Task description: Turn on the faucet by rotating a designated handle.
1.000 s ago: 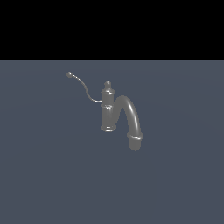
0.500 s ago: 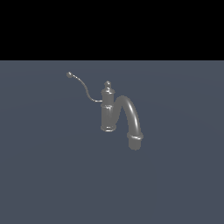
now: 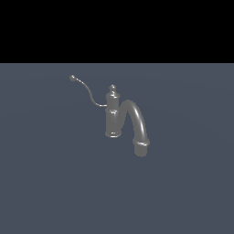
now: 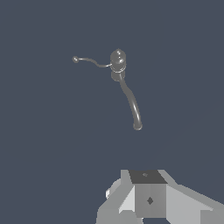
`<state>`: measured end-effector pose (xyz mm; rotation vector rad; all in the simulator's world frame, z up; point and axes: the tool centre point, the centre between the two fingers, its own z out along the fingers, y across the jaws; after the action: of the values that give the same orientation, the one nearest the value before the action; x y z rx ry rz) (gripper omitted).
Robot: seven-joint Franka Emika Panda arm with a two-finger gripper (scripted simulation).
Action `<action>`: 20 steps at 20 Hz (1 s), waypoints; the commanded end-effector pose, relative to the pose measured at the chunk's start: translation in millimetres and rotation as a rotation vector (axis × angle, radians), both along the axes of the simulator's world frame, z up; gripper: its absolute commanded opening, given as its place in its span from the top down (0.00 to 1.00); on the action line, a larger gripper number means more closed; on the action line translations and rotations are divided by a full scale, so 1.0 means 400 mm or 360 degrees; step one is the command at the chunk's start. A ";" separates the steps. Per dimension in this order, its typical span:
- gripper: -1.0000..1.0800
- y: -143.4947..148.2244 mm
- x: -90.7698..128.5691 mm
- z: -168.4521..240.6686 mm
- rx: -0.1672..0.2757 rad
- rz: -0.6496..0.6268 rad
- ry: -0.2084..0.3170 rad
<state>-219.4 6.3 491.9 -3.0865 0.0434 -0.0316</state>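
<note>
The faucet (image 3: 113, 116) is a small grey metal tap with an upright body, a knob on top and a thick arched spout (image 3: 137, 123) reaching toward the exterior view's right. The handle (image 3: 87, 91) is a thin S-curved wire lever with a ball tip (image 3: 72, 77), pointing to the exterior view's left and away. The wrist view shows the faucet (image 4: 118, 61) from above, with the handle (image 4: 89, 61) and the spout (image 4: 131, 105). My gripper (image 4: 148, 177) shows only as grey blocks at the edge of the wrist view, well apart from the faucet. Its fingers are not clearly separable. No arm shows in the exterior view.
The faucet stands on a flat dark blue-grey floor (image 3: 55, 183). Beyond the floor the exterior view is black.
</note>
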 end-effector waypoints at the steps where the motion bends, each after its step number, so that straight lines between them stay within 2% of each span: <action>1: 1.00 0.007 0.025 -0.009 0.0014 -0.0057 0.0007; 11: 1.00 0.052 0.161 -0.071 0.0073 -0.0390 0.0056; 20: 1.00 0.103 0.285 -0.153 0.0095 -0.0723 0.0107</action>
<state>-113.7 43.8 436.7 -2.9594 0.6750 0.0469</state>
